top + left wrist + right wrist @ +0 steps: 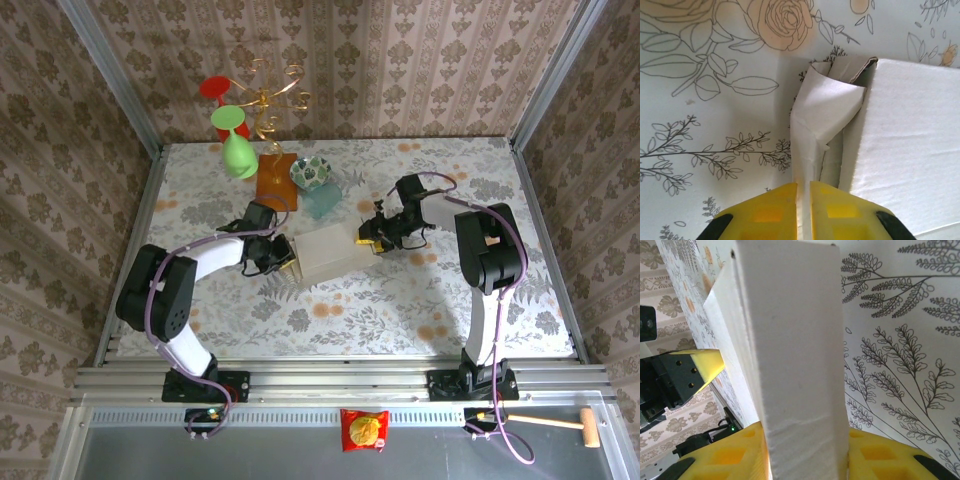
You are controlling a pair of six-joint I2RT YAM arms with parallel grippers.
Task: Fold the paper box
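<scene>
One paper box (328, 252) on floral tablecloth (400, 300), patterned wallpaper (420, 60) around.

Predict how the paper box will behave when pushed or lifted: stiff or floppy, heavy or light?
Probably floppy at the edges: the end flap pinched by the left gripper curls and creases. Likely light, since the paper box is thin hollow card. Its panels look stiffer: the wall in the right gripper stands straight.
</scene>
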